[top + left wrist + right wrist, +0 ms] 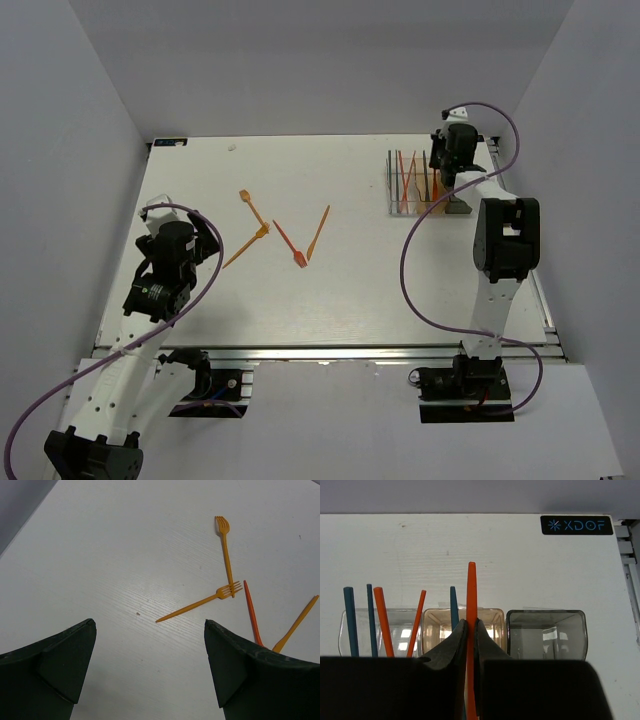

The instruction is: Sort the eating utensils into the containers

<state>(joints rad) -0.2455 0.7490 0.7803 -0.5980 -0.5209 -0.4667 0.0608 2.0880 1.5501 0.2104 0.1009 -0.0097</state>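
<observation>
Table (380, 300): one, white, walled by grey panels at left, right and far side.

Arms: two. The left arm (160, 290) is set over the near-left part of the table; the right arm (500, 250) is stretched to the far right.

Containers (395, 210): three, joined in a row at the far right of the table. The clear bin (400, 632) is placed on the left, the orange-tinted bin (492, 625) in the middle and the smoky grey bin (545, 630) on the right.

Grippers: two. The left gripper (150, 625) is held above bare table with its jaws spread wide and nothing between them. The right gripper (470, 625) is poised above the middle bin, its jaws pinched onto the held orange utensil (471, 590), which stands upright.

Utensils in the bins: five stems are counted. Two blue stems (350, 620) and two orange-red stems (382, 620) stand in the clear bin. One blue stem (453, 605) rises over the orange-tinted bin.

Utensils loose at mid-table: four.
- The far orange fork (226, 555) is laid with its handle end touching the tines of the near orange fork (195, 606).
- To their right, a red piece (251, 612) and an orange piece (299, 622) form a V that closes at the near ends. Their kind cannot be told.
</observation>
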